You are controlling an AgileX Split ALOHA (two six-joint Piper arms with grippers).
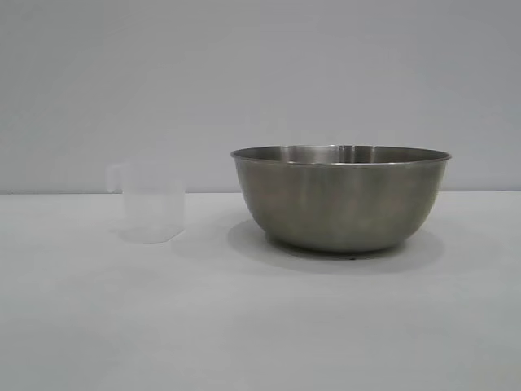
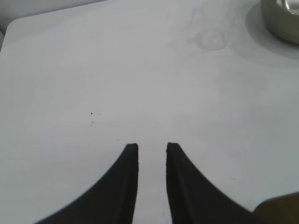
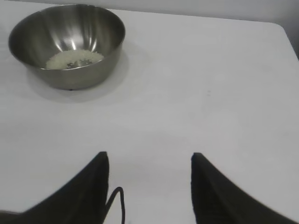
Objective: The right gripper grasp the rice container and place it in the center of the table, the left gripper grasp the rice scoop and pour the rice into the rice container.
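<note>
The rice container (image 1: 342,199), a large steel bowl, stands on the white table (image 1: 260,326) right of centre. In the right wrist view the rice container (image 3: 88,32) holds a small heap of white rice (image 3: 74,59). The rice scoop (image 1: 153,204), a small translucent cup with its handle to the left, stands upright left of the bowl and looks empty. Neither gripper appears in the exterior view. My left gripper (image 2: 152,147) hovers over bare table, narrowly open and holding nothing, with the scoop (image 2: 210,39) and the bowl's edge (image 2: 282,21) far ahead. My right gripper (image 3: 149,156) is wide open, well back from the bowl.
A plain grey wall stands behind the table. The table's rounded corners show in the left wrist view (image 2: 18,23) and the right wrist view (image 3: 280,28). A thin black cable (image 3: 119,200) loops beside one right finger.
</note>
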